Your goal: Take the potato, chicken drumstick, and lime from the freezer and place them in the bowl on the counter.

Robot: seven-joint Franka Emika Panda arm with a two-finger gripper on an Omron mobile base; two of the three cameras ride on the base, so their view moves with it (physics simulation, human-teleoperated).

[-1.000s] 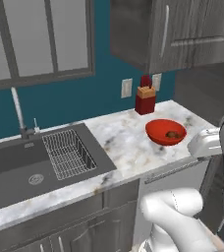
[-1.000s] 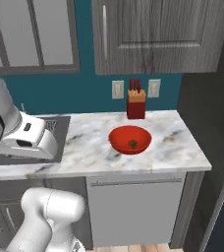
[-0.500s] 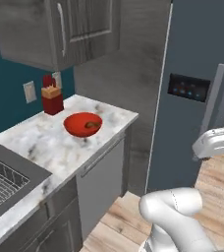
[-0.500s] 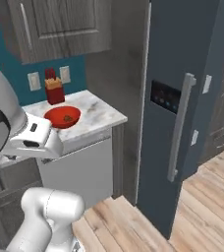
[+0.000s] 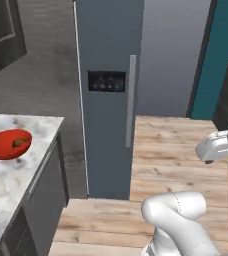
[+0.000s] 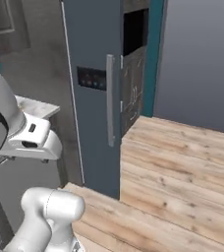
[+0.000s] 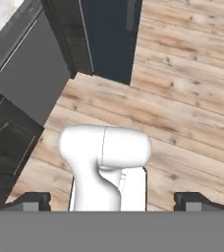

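Observation:
The freezer [image 5: 108, 75] stands tall and slate-grey with its door shut and a long pale handle [image 5: 131, 100]; it also shows in the right base view [image 6: 92, 98]. On the marbled counter [image 5: 16, 175] at the far left sits the red bowl [image 5: 6, 146], with a small brownish lump [image 5: 20, 142] in it that is too blurred to name. Otherwise the potato, the chicken drumstick and the lime are out of view. My gripper [image 7: 113, 202] is open and holds nothing, its fingertips [image 7: 33, 201] wide apart above the wood floor, well short of the freezer's foot [image 7: 109, 34].
Wood plank floor [image 5: 176, 150] spreads in front of the freezer and to its right. Dark grey cabinets [image 7: 30, 64] stand under the counter, left of the freezer. A teal wall [image 5: 226, 55] and a dark unit [image 6: 133, 74] lie beyond the freezer.
The whole picture has swung from the sink and counter round to the freezer, so the base has turned. The bowl has slid to the far left of the view. The gripper stays open.

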